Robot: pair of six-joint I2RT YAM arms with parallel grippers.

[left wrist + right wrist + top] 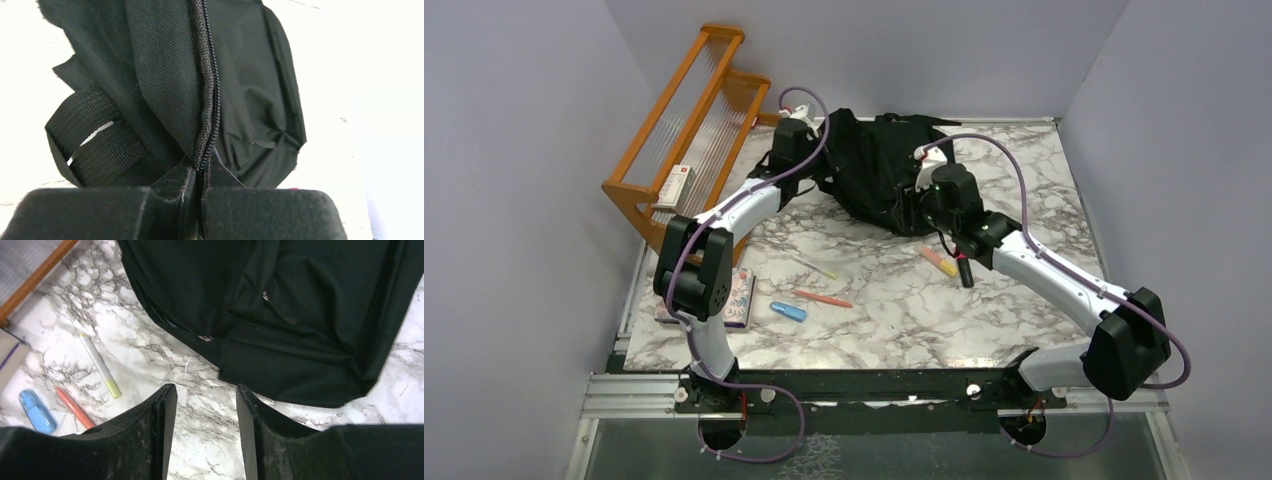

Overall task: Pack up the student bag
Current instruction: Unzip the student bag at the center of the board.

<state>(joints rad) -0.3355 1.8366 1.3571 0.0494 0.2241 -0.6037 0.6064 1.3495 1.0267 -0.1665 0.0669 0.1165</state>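
At the student bag (874,165), left arm (744,205) outstretched, left fingers (100,215) clamped on its zip (210,100); right fingers (145,440) apart.

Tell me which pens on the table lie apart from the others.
The orange-and-yellow marker and the black marker beside the right arm; the white pen, orange pen and blue marker lie grouped further left.

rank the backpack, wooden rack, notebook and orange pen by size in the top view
1. wooden rack and black backpack: too alike to rank, and part of the backpack is hidden
2. notebook, partly hidden
3. orange pen
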